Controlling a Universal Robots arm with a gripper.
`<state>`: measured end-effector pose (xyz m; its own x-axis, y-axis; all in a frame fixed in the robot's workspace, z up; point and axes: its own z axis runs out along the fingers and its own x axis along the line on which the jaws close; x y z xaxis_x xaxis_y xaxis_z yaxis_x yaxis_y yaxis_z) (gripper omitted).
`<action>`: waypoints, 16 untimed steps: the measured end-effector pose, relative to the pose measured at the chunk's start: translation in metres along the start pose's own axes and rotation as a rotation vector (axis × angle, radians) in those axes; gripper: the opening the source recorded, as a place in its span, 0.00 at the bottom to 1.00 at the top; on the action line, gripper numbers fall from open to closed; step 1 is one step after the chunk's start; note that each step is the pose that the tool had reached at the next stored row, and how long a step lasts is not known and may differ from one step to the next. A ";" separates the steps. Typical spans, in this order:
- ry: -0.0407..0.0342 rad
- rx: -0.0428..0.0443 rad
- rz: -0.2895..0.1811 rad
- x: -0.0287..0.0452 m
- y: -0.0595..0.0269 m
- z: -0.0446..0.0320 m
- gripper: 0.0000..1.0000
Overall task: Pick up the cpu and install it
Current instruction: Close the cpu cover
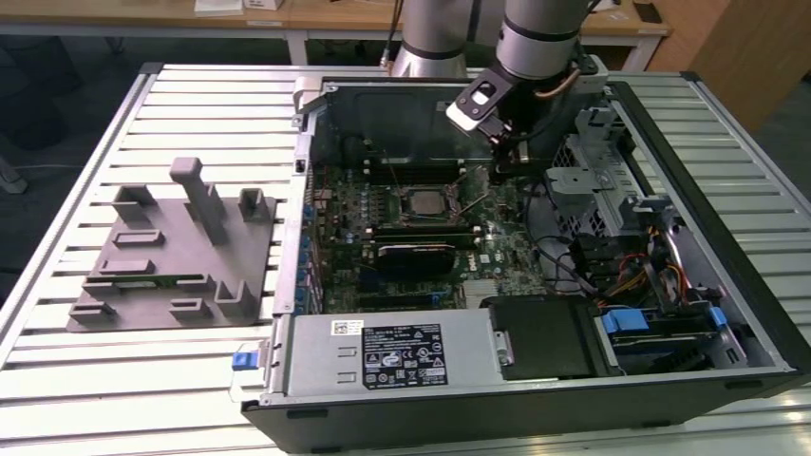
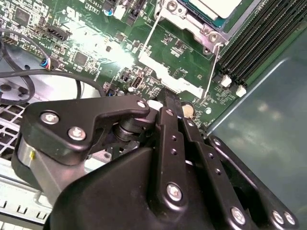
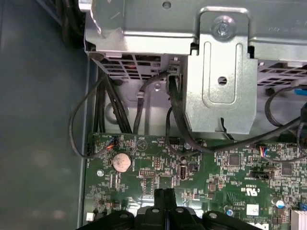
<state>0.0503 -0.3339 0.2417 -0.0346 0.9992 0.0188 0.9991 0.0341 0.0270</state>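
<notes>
Silver and flat, the cpu (image 2: 213, 5) lies inside the socket frame (image 2: 175, 19) on the green board (image 2: 91, 52), a little way from the gripper (image 2: 168, 98). The gripper's two fingers are pressed together and hold nothing. They hang close over the board, near the frame's thin metal lever (image 2: 214, 67). A push too low could knock tiny parts or catch the lever. I cannot tell if the chip sits quite flat; if it is crooked, pressing could bend pins.

Silver cpu (image 1: 424, 202), green motherboard (image 3: 216, 184), black pincer (image 3: 165, 192), pale grey slatted table (image 1: 76, 380).
</notes>
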 end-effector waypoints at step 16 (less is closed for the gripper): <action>0.0010 -0.0009 0.001 0.0013 -0.0380 -0.0010 0.11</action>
<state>0.0122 -0.3339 0.2417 -0.0338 0.9992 0.0199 0.9991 0.0333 0.0278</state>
